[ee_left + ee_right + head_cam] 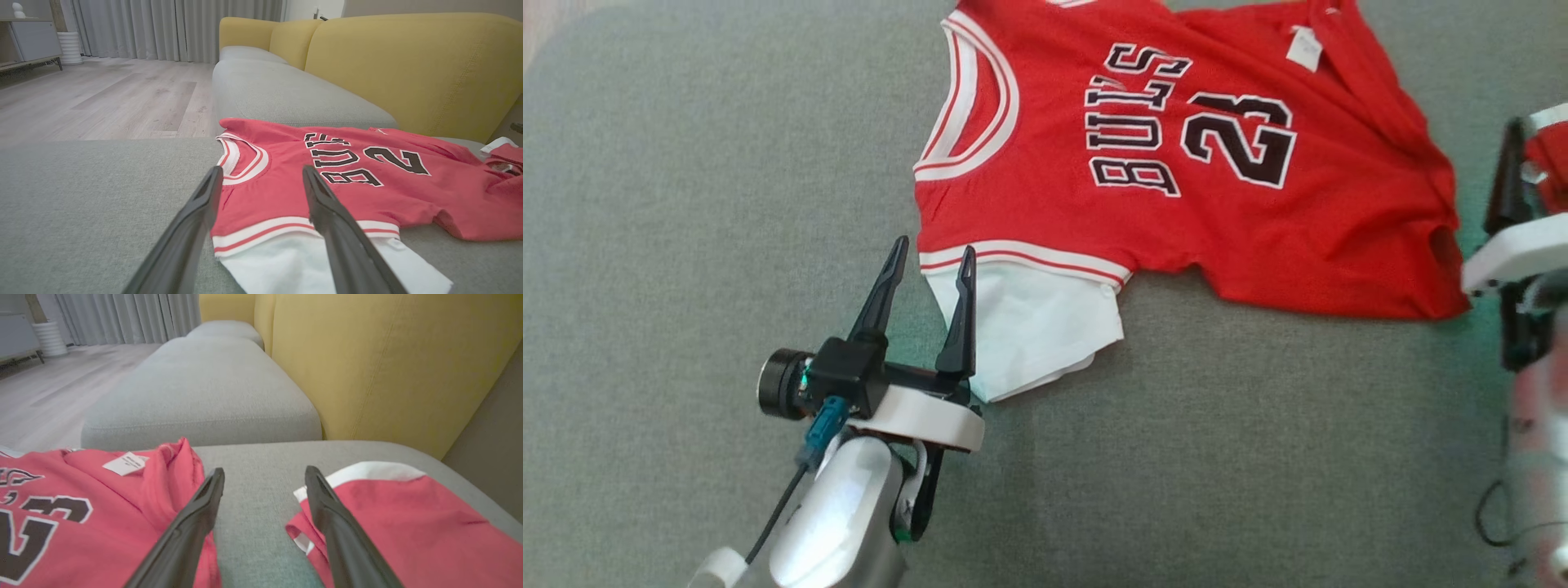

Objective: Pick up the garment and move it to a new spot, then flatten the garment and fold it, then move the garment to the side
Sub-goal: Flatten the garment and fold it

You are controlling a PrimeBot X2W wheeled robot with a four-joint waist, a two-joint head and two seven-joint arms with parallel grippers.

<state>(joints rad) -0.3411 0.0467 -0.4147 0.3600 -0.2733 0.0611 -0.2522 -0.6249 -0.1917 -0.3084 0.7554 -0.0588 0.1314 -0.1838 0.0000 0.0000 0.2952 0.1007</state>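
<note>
The garment [1176, 155] is a red jersey printed with black letters and 23, lying spread on the grey sofa seat [686, 245]. Its white sleeve [1029, 327] points toward me. My left gripper [934, 249] is open at the sleeve's edge, its right finger over the white cloth; in the left wrist view the left gripper [262, 169] straddles the jersey's shoulder [261, 204]. My right gripper [264, 473] stands open over bare cushion, with the jersey's hem [122, 506] to its left and a red, white-trimmed piece [408, 514] under its right finger. I cannot tell whether that piece joins the jersey.
A yellow sofa backrest [408, 69] rises behind the seat. A further grey cushion [204, 384] extends beyond it. Off the seat's edge lies wooden floor [102, 98], with grey curtains [163, 24] and a cabinet [32, 41] beyond.
</note>
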